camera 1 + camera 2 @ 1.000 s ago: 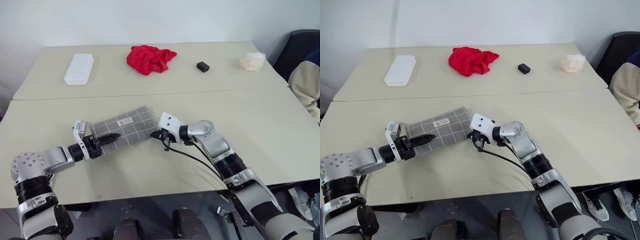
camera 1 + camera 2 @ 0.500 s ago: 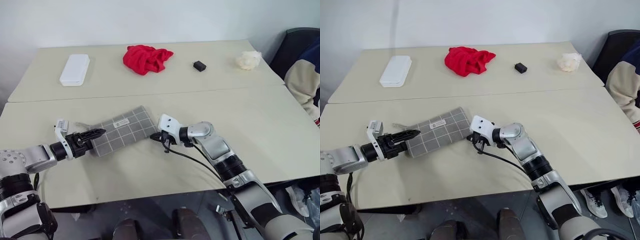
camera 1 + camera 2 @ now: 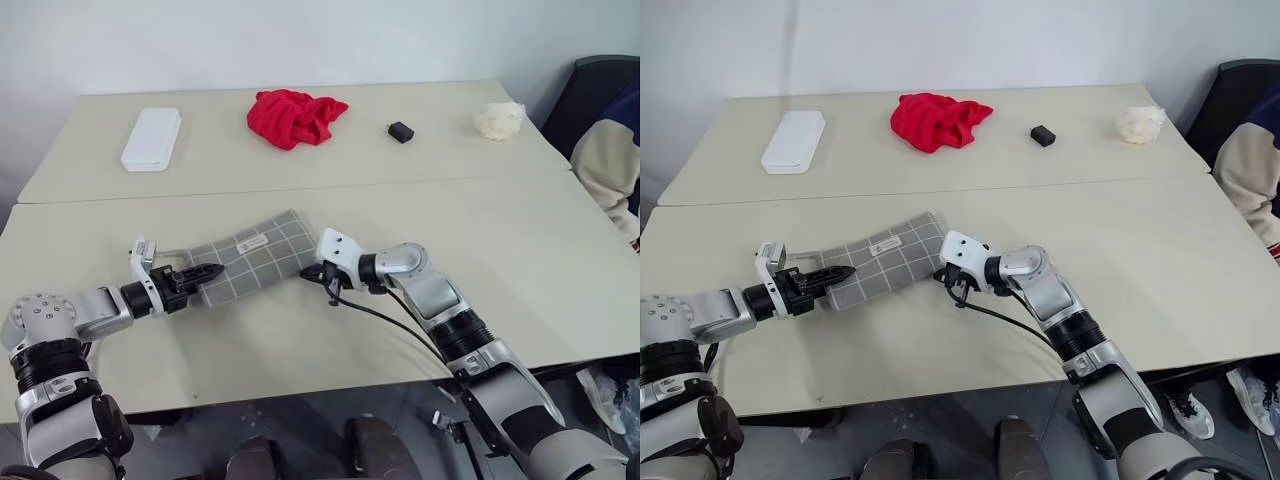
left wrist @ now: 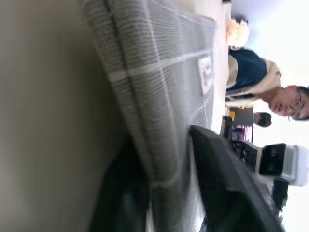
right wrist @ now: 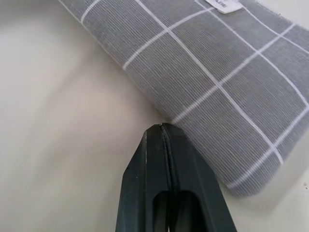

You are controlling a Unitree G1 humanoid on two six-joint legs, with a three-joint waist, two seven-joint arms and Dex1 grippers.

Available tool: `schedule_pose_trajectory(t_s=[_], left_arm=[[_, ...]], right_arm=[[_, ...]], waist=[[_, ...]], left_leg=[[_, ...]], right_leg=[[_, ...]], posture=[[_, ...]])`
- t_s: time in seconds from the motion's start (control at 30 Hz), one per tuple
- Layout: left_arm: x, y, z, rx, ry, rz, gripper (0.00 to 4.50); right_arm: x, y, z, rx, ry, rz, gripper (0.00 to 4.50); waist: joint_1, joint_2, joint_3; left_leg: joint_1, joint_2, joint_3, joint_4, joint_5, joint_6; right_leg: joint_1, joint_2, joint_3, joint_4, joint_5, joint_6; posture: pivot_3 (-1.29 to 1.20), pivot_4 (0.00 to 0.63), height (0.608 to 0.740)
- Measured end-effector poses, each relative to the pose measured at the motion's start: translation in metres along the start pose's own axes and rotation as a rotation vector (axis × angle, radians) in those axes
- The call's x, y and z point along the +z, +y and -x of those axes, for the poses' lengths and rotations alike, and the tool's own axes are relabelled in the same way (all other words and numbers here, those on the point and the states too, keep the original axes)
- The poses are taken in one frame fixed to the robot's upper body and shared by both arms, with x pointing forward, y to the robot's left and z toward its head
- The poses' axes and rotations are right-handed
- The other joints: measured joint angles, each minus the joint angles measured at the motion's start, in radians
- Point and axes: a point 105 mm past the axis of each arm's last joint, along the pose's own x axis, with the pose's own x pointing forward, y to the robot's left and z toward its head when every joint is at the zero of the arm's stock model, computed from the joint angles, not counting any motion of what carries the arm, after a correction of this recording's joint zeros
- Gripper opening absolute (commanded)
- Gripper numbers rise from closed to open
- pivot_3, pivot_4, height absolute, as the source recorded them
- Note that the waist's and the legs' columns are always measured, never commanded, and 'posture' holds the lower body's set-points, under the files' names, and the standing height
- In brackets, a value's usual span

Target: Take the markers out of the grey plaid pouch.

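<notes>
Grey plaid pouch [image 3: 255, 263] is pinched at its near-left end by the left claw [image 3: 205, 273]; the left wrist view shows one black finger on each side of the fabric edge, so it's clamped on the cloth. Right claw [image 5: 161, 129] has both fingers pressed flat together with nothing between them, tip sitting right at the pouch's long edge near the other end, though I can't tell if it actually touches the fabric. In the head views that claw [image 3: 318, 271] is just beside the pouch's right corner, with a black cable trailing off the wrist across the bench [image 3: 300, 340]. Pouch itself lies flat on the near bench, slanted, stretched between the two claws, small white label [image 3: 251, 243] facing up. Can't see any markers, and from these angles I can't tell whether the pouch is open or zipped. Farther out on the back bench: a white box [image 3: 152, 138] on the left, a crumpled red cloth [image 3: 295, 116] about the middle, a small black block [image 3: 402, 131] right of that, and a pale crumpled wad [image 3: 499, 121] near the far right corner. A person in a beige and dark top [image 3: 608, 165] sits at the right edge.
</notes>
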Motion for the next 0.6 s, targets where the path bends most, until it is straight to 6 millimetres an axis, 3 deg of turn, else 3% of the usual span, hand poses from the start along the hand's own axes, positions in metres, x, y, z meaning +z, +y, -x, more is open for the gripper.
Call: schedule_pose_trajectory(t_s=[0.33,0.4,0.47,0.6], left_arm=[[-0.002,-0.006,0.005,-0.060,-0.043,-0.085,0.01],[0.013,-0.036,0.010,-0.180,-0.204,-0.437,0.01],[0.020,-0.067,0.013,-0.259,-0.279,-0.734,0.01],[0.001,-0.093,0.003,-0.351,-0.245,-1.168,0.01]], right_arm=[[0.002,0.005,0.005,0.020,-0.030,-0.004,0.00],[-0.004,0.017,0.027,0.063,-0.114,-0.054,0.00],[-0.001,0.014,0.058,0.049,-0.172,-0.090,0.00],[0.003,0.006,0.120,0.000,-0.200,-0.136,0.00]], waist=[[0.000,0.000,0.000],[0.005,-0.002,0.003],[0.017,-0.001,0.004],[0.034,0.001,0.004]], left_leg=[[-0.001,0.000,0.000,-0.002,-0.001,-0.001],[-0.012,0.000,0.002,0.000,-0.001,-0.001],[-0.018,0.000,0.002,0.001,-0.001,-0.001],[-0.017,0.000,0.003,-0.002,-0.001,-0.001]], right_leg=[[-0.002,0.000,0.000,-0.002,0.000,0.000],[-0.006,0.000,-0.006,-0.003,0.000,0.000],[-0.010,0.000,-0.007,-0.005,0.000,0.000],[-0.010,0.001,-0.007,-0.011,0.000,0.000]], posture=[[0.00,0.150,0.740],[0.00,0.150,0.740],[0.00,0.150,0.740],[0.00,0.150,0.740]])
